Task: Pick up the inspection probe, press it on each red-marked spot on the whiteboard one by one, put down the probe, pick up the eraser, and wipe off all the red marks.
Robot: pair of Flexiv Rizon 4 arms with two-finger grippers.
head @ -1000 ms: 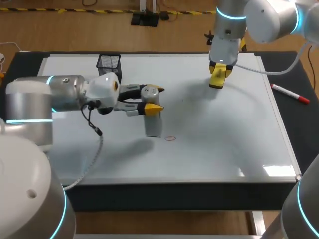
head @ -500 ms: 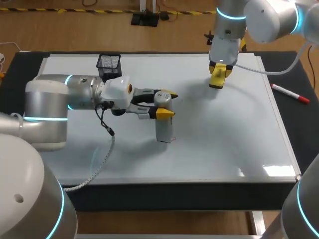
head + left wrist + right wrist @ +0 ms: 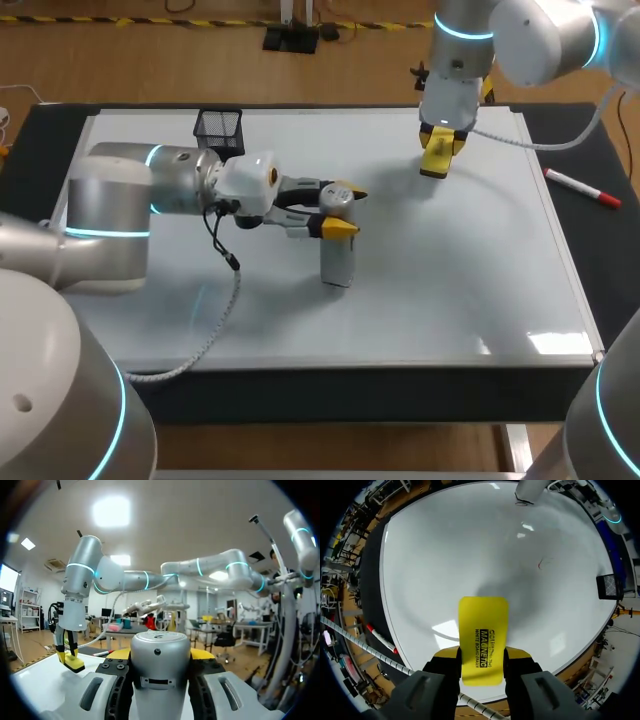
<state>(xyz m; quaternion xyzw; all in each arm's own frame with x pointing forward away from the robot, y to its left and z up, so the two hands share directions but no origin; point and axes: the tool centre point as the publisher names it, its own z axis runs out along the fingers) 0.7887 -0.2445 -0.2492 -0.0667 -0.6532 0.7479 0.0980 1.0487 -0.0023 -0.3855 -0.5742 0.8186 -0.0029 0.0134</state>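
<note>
Your left pincer point(image 3: 339, 212) is pinching the inspection probe point(image 3: 337, 265), which stands upright with its lower end down on the whiteboard point(image 3: 450, 280), near the middle of the board and toward its front. In the left wrist view the probe's silver body fills the gap between the fingers. No red spot shows around the probe's foot from the head view, so you cannot confirm the tip sits on a mark rather than beside it. That is the first risk: a press that lands just off the spot. The second is force. Push too hard or at a slight tilt and the probe can skid on the glossy board or twist in the grip. Your right pincer point(image 3: 438, 150) is clamped on the yellow eraser point(image 3: 483, 640) and hangs over the far right part of the board, well apart from the probe. Holding both tools at once invites trouble, since any drop of that arm would drag the eraser across the board and could wipe a mark before it is probed. One small red mark point(image 3: 540, 564) shows in the right wrist view, between the eraser and the probe. The mesh pen cup point(image 3: 220, 130) behind the left arm could be clipped on a wide swing, while the red marker point(image 3: 585, 188) lies off the board on the worktop point(image 3: 590, 135).
</note>
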